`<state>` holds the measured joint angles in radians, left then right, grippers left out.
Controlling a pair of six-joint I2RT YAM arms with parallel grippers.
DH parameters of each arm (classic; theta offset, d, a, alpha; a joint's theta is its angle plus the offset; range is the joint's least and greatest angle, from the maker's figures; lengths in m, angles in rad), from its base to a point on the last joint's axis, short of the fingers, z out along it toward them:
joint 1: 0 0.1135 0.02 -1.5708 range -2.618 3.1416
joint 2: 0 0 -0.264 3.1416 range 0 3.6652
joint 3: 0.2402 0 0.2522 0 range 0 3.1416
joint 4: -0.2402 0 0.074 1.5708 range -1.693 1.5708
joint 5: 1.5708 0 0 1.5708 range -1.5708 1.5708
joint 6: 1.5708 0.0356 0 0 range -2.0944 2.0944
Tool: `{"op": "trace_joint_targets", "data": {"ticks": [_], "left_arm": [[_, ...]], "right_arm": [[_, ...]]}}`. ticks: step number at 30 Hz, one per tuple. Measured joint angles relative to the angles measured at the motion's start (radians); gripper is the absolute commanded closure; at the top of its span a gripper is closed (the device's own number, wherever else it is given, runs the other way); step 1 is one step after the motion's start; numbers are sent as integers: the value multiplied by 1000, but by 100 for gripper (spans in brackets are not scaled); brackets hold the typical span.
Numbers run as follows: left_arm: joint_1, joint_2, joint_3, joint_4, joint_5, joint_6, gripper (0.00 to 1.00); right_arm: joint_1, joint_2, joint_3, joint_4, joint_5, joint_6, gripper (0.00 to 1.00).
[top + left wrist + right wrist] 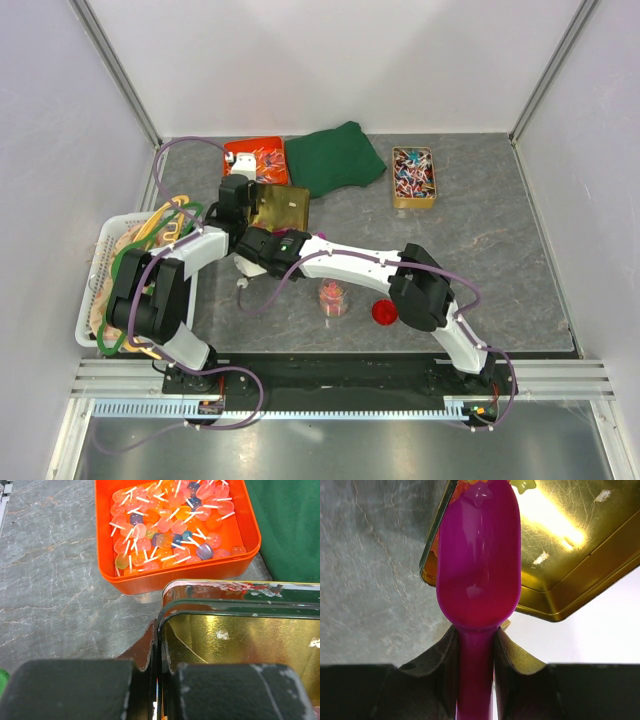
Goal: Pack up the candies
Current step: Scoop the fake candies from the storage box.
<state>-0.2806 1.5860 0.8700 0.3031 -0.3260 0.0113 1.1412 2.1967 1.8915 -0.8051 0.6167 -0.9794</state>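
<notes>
Candies [524, 485] at scoop [479, 570] tip seen only by right wrist, right gripper [476, 650] gripping scoop, left gripper [159, 680] pinching tin [240, 635] wall

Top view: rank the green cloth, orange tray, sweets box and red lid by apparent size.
1. Green cloth
2. Orange tray and sweets box: too alike to rank
3. Red lid

Left arm [195, 252] folded, jaws pinched shut; right arm [350, 262] stretched leftward, jaws clamping; wrists adjacent.
</notes>
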Motion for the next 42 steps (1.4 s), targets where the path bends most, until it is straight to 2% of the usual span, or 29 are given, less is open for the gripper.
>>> {"op": "trace_joint_targets", "data": {"ticks": [12, 25, 30, 34, 42], "left_arm": [[41, 8, 3, -53, 19, -34, 98], [85, 6, 17, -145, 11, -74, 98], [75, -2, 17, -144, 5, -74, 98], [8, -9, 17, -153, 25, -66, 98], [-11, -8, 17, -184, 59, -61, 98]], "right_arm": [[0, 49, 50, 27, -21, 163, 100], [3, 103, 132, 19, -29, 154, 100], [11, 74, 41, 139, 18, 71, 100], [63, 73, -60, 242, 90, 22, 100], [89, 61, -117, 294, 145, 0, 100]]}}
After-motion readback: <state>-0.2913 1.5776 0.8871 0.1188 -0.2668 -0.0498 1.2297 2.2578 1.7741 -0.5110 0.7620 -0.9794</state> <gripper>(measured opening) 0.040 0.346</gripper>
